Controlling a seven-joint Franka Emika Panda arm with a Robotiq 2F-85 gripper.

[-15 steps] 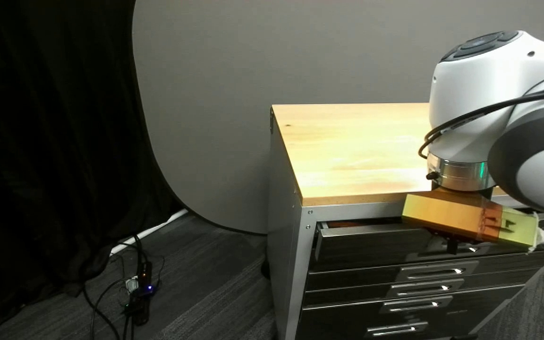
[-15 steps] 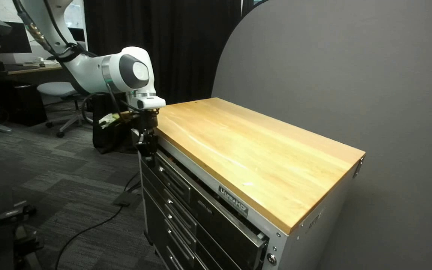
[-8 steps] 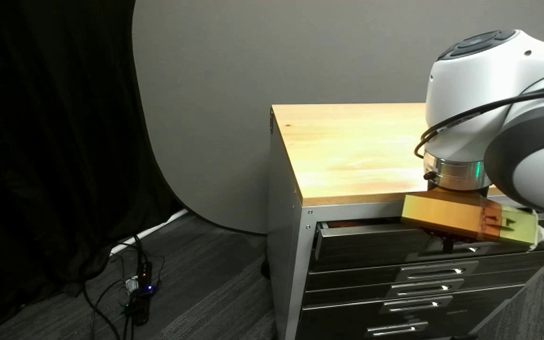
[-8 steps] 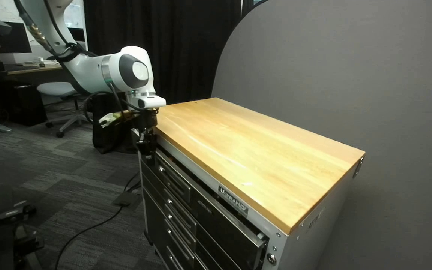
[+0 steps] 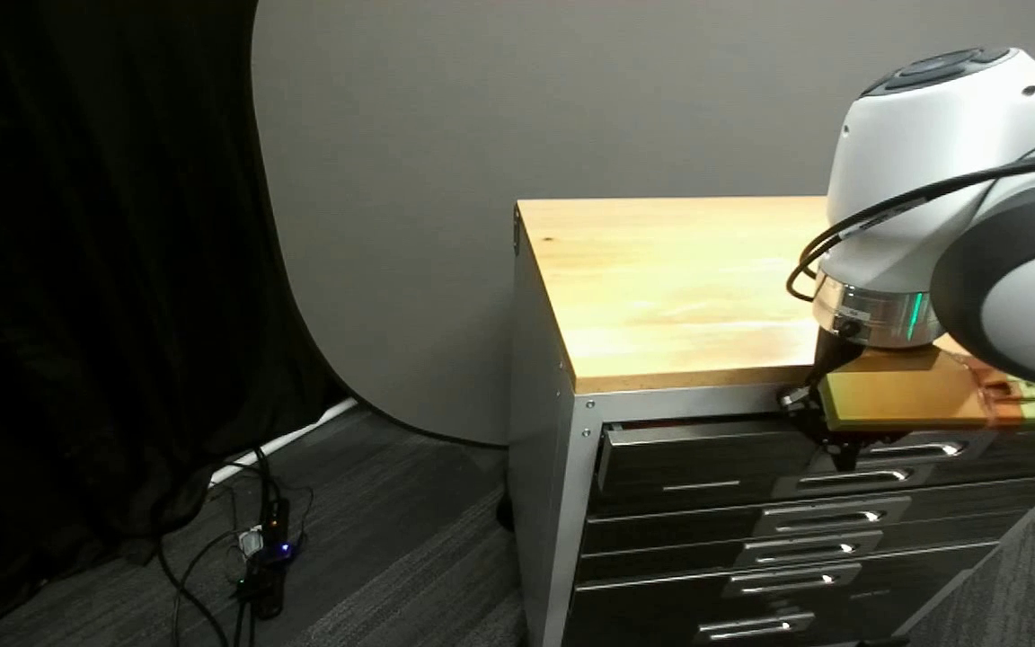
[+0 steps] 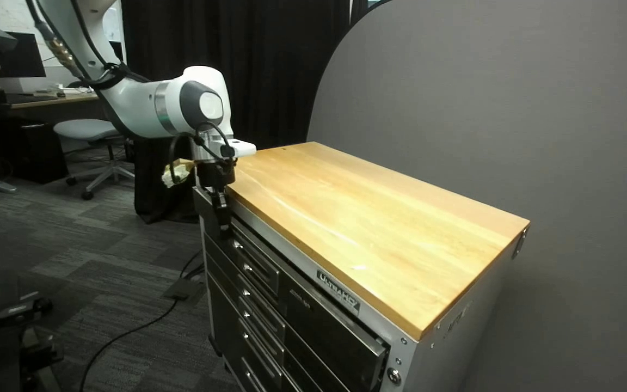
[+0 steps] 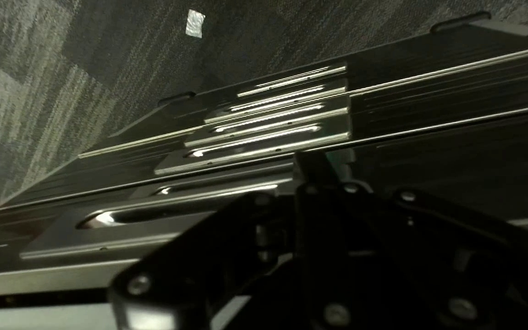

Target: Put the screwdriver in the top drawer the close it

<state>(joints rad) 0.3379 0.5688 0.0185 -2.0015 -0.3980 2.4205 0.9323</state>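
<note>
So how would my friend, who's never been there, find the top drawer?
Find the cabinet with the flat wooden top. Under the wood's front edge is an ULTRAHD badge, and just beneath that runs the wide, dark top drawer. It's higher than all the other drawers, and a dark gap above its front shows it's slightly open.

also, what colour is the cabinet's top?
The cabinet's top is light yellow-brown wood; clearest in an exterior view.
</note>
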